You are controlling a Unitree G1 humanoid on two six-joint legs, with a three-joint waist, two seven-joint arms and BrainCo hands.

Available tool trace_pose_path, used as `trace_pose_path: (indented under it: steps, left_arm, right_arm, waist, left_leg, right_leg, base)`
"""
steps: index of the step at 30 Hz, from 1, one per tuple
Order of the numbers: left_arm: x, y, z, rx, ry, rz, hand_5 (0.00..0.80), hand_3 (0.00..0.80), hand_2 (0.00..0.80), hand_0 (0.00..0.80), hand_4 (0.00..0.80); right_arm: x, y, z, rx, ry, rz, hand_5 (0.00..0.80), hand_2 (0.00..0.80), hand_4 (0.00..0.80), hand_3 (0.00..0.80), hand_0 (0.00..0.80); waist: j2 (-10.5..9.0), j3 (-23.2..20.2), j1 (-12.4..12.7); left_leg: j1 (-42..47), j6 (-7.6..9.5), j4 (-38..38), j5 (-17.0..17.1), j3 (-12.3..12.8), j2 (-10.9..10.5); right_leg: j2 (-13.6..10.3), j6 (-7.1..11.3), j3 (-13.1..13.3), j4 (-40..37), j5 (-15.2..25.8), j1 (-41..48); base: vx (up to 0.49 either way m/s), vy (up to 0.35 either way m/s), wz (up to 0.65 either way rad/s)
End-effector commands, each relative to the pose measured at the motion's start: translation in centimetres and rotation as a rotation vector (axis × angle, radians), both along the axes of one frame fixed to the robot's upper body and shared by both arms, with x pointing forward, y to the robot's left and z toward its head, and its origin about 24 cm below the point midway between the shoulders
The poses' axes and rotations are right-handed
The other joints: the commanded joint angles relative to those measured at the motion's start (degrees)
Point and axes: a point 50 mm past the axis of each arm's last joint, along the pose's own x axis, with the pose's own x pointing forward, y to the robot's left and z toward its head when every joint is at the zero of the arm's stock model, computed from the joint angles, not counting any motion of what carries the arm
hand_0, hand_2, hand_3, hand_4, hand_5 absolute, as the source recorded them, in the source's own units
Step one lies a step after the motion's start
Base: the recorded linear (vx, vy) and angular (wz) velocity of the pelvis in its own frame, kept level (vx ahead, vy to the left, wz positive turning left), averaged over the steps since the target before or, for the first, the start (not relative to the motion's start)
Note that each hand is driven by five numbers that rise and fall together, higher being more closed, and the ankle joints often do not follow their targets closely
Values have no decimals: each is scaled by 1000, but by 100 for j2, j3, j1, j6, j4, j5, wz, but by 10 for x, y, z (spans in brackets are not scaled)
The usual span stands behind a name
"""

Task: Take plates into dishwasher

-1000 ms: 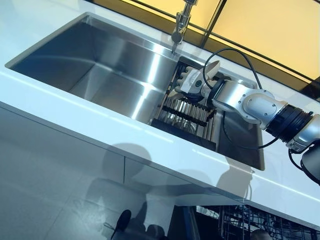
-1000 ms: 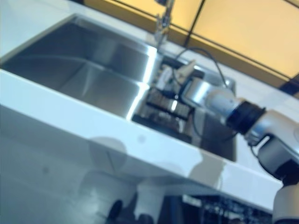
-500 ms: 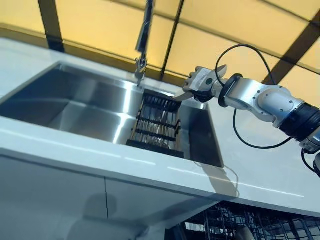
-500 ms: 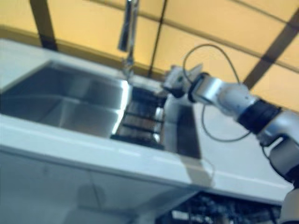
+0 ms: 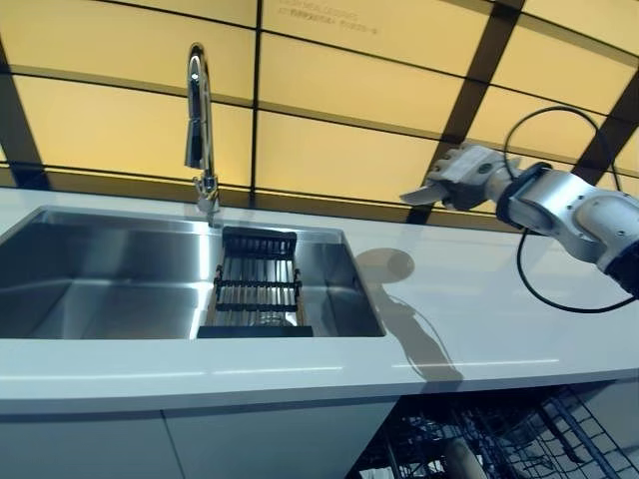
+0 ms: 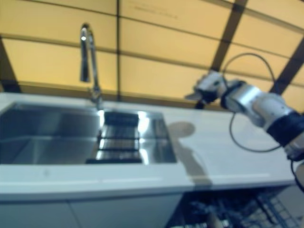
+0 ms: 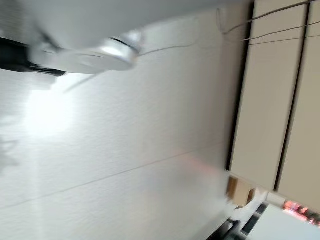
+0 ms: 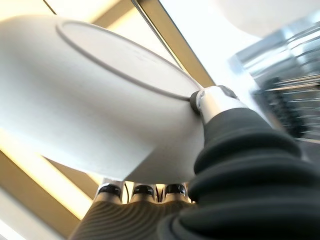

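- Above the white counter (image 5: 479,299), to the right of the sink (image 5: 100,289): your right hand (image 5: 467,178) is raised in the air, well clear of the worktop, in front of the yellow wall panels (image 5: 329,150).
- Right hand, state of fingers: curled onto a white plate (image 8: 95,105) — in the right wrist view the thumb presses on its underside by the foot ring, and the dark fingertips (image 8: 142,190) line up along its rim. The plate is pinched between them.
- Plate, position: held off every surface; in the left eye view only its edge (image 5: 424,195) shows, jutting from the hand toward the sink side, roughly level.
- Sink: a steel basin set in the counter, with a tall curved tap (image 5: 200,130) behind it and a dark slatted drying rack (image 5: 258,289) standing in its right part. You can see something pale under the slats, too unclear to name.
- Dishwasher rack (image 5: 509,439): dark wire basket visible below the counter's front edge, at lower right — well below the plate and apart from it.
- Left hand: you cannot find it in any view; the left wrist view shows mostly pale floor and cupboard fronts.
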Motion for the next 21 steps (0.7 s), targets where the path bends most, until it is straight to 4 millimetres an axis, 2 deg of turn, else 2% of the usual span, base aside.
trace_pose_path:
  steps: [1,3,4,7,11,13,15,21]
  left_arm:
    - [11,5,3,13,-18,-37,0,0,0,0,0]
    - [11,4,3,7,-19,-38,0,0,0,0,0]
    - [11,2,2,0,-19,-42,0,0,0,0,0]
    - [10,3,3,3,-15,-38,0,0,0,0,0]
    - [8,6,3,2,-10,-24,0,0,0,0,0]
    - [3,8,2,-3,11,-31,0,0,0,0,0]
    - [1,8,1,-9,10,-25,0,0,0,0,0]
    - [6,8,3,-12,-21,6,0,0,0,0,0]
  right_arm:
    - [-18,-46,47,208,-199,-149,800,800,800,800,800]
    - [-23,-59,44,223,-212,-178,800,800,800,800,800]
    - [-28,-75,38,277,-214,-219,800,800,800,800,800]
    - [-40,-107,24,383,-215,-295,800,800,800,800,800]
    - [-49,-124,18,455,-224,-331,800,800,800,800,800]
    - [-67,-151,7,592,-238,-371,800,800,800,800,800]
    - [-78,-166,-6,694,-238,-386,800,800,800,800,800]
    - [-100,-189,-51,911,-209,-404,800,800,800,800,800]
  waist:
    - [-82,1,48]
    - [-38,-12,-2]
    - [12,-26,-71]
    - [72,-23,-200]
    - [88,-12,-263]
    - [129,15,-391]
    - [153,52,-502]
    - [218,165,-732]
  left_leg:
    - [293,256,-10,-709,-208,-264]
    - [334,271,-10,-735,-172,-266]
    - [369,284,-10,-758,-139,-269]
    - [420,302,-10,-777,-80,-266]
    - [432,308,-10,-784,-38,-258]
    - [432,319,-10,-783,32,-238]
    - [443,329,-10,-792,113,-222]
    - [462,359,-10,-808,249,-196]
  right_leg:
    - [-250,613,61,9,290,10]
    - [-239,609,125,9,288,25]
    - [-230,609,194,9,291,33]
    - [-216,617,312,9,316,35]
    - [-209,627,365,9,336,15]
    - [-183,637,471,9,375,-39]
    - [-163,640,551,9,401,-80]
    - [-124,621,714,57,397,-170]
  base:
    - [28,20,-15]
    - [34,24,-33]
    - [54,33,-27]
    - [45,8,-18]
    - [9,-15,-11]
    - [7,-41,-15]
    - [8,-20,-10]
    - [2,-5,-11]
